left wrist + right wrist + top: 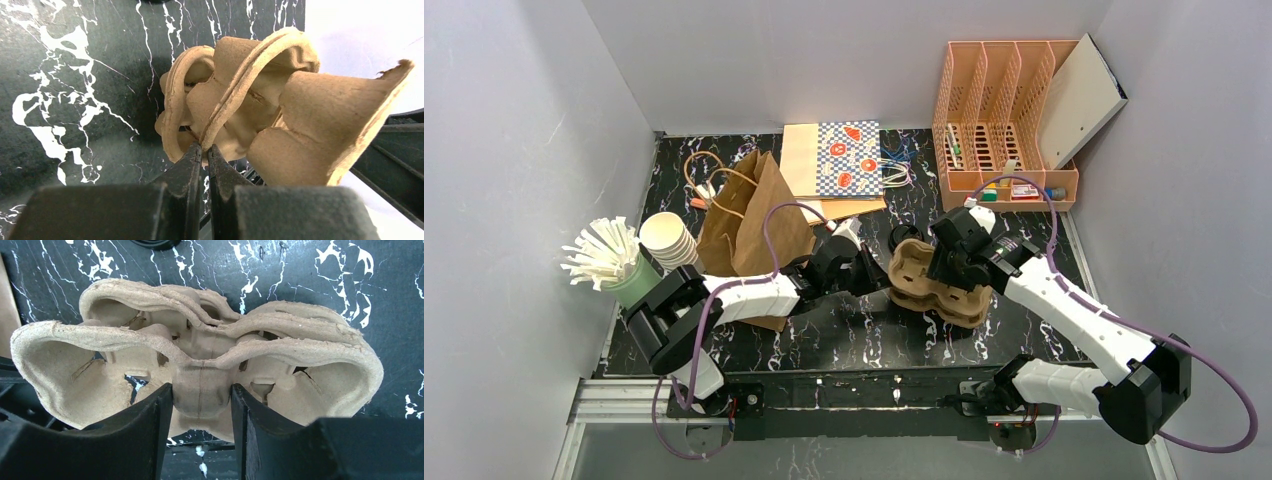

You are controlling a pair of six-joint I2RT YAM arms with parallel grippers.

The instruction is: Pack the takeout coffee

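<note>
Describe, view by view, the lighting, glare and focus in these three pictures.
Top external view: soft, even light with faint shadows; the side walls splay outward from the wide lens. Left wrist view: the upper right corner is blown out white; the left pincer is dark and soft up close, while the pulp cup carrier is clearer. Right wrist view: the carrier is sharp and evenly lit; the right pincer is nearly featureless black.

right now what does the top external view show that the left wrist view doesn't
Only top external: the brown paper bag, the stack of lidless cups, the straws and the orange file organizer.
Only left wrist: the left pincer seen close up, its tips closed on the thin rim of one carrier.
Both: the stacked pulp cup carriers and the black marbled table.
</note>
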